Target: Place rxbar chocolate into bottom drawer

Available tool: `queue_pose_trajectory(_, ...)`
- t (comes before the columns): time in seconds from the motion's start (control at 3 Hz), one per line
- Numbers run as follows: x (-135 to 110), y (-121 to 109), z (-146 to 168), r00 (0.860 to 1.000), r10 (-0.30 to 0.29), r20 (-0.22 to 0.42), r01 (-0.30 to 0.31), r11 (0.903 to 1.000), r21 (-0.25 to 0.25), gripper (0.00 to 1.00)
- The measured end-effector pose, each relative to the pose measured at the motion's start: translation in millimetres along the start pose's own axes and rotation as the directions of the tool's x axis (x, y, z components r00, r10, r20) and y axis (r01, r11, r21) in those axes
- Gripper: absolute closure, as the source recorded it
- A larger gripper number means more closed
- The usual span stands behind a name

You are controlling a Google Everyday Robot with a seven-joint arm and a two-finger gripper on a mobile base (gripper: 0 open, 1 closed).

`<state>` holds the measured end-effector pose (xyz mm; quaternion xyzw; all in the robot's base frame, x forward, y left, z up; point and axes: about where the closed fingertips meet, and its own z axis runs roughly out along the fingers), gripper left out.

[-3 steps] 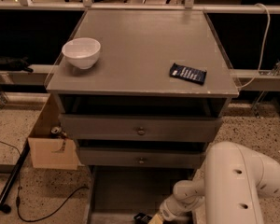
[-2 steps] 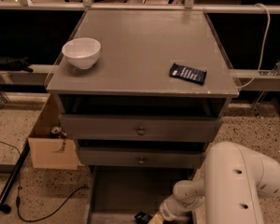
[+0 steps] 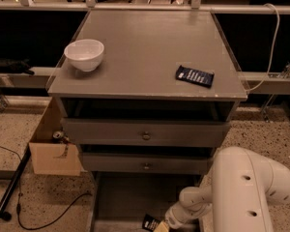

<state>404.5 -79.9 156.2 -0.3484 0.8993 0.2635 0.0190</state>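
The rxbar chocolate (image 3: 149, 222), a small black wrapped piece, shows at the bottom edge of the camera view, just over the front of the bottom drawer (image 3: 117, 197). That drawer is pulled out below the cabinet as a grey shallow tray. My gripper (image 3: 158, 225) is at the end of the white arm (image 3: 241, 192), low at the frame's bottom edge, open by the bar and partly cut off by the frame.
On the cabinet top (image 3: 145, 47) stand a white bowl (image 3: 84, 54) at the left and a dark blue wrapped bar (image 3: 195, 76) at the right. Two upper drawers with knobs (image 3: 145, 136) are slightly ajar. A cardboard box (image 3: 53, 149) and cables lie on the floor at the left.
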Motion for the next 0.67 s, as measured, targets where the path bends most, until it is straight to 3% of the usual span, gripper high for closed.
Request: queue_pose_trajectory(0.67,0.0,0.1,0.1,1.0,0.0,0.0,0.0,1.0,0.0,0.0)
